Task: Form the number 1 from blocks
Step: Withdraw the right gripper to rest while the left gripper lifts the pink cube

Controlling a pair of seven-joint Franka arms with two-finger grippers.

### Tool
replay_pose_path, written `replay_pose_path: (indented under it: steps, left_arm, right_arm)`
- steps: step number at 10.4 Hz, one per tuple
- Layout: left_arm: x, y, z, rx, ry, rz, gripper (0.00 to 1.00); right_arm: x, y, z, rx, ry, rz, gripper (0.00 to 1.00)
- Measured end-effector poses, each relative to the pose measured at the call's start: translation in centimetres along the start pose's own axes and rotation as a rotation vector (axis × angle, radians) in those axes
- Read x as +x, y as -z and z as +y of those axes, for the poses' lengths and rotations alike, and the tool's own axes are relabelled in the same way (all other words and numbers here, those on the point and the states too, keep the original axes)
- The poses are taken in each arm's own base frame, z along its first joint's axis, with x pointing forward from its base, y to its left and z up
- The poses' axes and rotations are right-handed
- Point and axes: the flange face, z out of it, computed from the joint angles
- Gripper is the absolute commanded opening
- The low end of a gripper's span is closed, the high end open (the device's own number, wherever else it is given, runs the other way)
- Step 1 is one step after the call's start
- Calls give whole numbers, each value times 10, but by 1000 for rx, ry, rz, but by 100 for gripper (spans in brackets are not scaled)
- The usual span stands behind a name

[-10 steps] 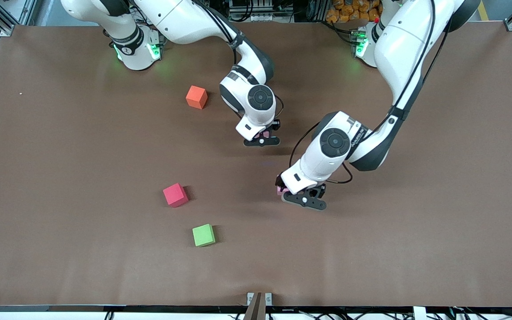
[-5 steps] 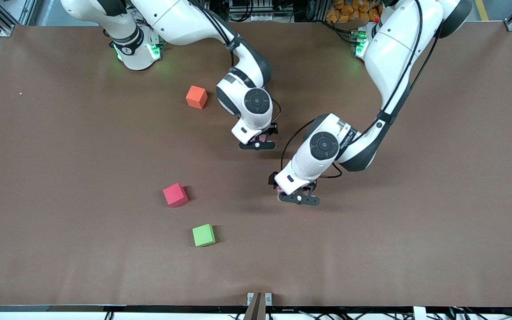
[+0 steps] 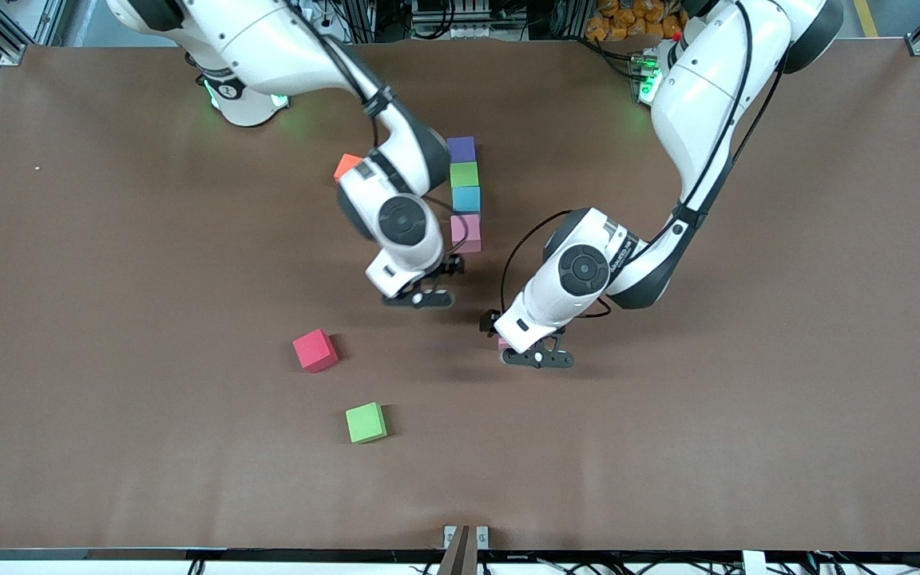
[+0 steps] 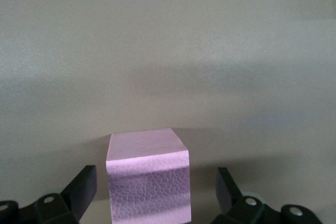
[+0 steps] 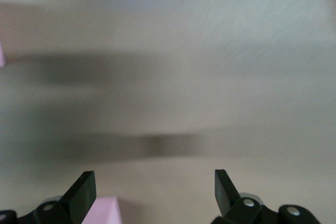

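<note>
**A:** Why that line?

**B:** It's the stroke of the 1, running twelve to six o'clock: purple matte cube (image 3: 461,148), green matte cube (image 3: 464,174), sky-blue matte cube (image 3: 466,199), pink matte cube (image 3: 466,233).

**A:** Grippers?

**B:** Both released. The right gripper (image 3: 420,299) hovers over the brown bench (image 3: 148,263). The left gripper (image 3: 537,358) straddles the second pink cube (image 4: 148,182), at five o'clock from the line, probably next.

**A:** Count?

**B:** Two pink, two green counting the loose green cube (image 3: 366,422), and one each of purple, sky blue, orange cube (image 3: 346,166) and red cube (image 3: 315,350).

The whole worktop (image 3: 109,263) is seen from a high camera facing both arm bases. Each wrist camera is aimed close down past its own end effector. A pink block (image 4: 148,179) by the left end effector (image 3: 537,356) is shared with the front view.
</note>
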Motion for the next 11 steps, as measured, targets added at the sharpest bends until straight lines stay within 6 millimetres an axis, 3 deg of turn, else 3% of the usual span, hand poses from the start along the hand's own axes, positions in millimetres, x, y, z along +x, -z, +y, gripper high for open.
replay_pose_path:
  steps: [2, 3, 5, 7, 9, 11]
  left_arm:
    - [-3, -11, -1, 5, 1, -16, 100]
    - [-6, -16, 0, 7, -1, -23, 90]
    - [-9, -24, 1, 10, -4, -34, 3]
    - [-12, -29, 3, 13, -8, -41, 0]
    - [-13, -28, 6, 15, -1, -44, 0]
    - [-22, -30, 15, 40, 39, -82, 0]
  right_arm:
    - [34, 7, 48, -5, 63, 13, 100]
    - [47, 9, 70, -15, 97, 21, 100]
    - [71, 16, 114, -41, 156, 35, 100]
    - [89, 46, 170, -49, 182, 18, 100]
    - [104, 94, 243, -30, 136, 50, 100]
    - [104, 124, 296, -22, 116, 73, 100]
